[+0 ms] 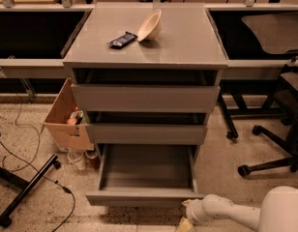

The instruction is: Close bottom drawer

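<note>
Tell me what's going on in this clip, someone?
A robot arm reaches in from the lower right, with its gripper low by the front right corner of the bottom drawer of a grey cabinet. That drawer is pulled far out and its tray is bare, so closing it is not yet done. Whether the gripper touches the drawer front cannot be told. A tipped bowl and a dark packet sit on top.
</note>
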Robot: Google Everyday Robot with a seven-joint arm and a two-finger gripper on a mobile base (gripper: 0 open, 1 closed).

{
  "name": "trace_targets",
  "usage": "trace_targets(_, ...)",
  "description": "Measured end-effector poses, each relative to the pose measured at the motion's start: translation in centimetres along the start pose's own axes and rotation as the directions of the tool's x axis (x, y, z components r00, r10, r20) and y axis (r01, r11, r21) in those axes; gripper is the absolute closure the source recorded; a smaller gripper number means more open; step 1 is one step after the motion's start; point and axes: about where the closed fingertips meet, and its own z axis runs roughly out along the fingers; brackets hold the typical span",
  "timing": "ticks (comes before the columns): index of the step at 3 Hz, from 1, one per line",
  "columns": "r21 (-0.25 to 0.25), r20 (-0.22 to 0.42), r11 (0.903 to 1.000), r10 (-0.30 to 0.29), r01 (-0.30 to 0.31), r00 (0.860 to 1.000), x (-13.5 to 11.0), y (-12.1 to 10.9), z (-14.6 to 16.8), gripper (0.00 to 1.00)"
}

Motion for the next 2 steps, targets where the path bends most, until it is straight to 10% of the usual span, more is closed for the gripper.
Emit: trace_targets(2,0.001,0.029,0.9991,-0.042,0.042,0.999,-3.2,-3.6,0.7,0.00)
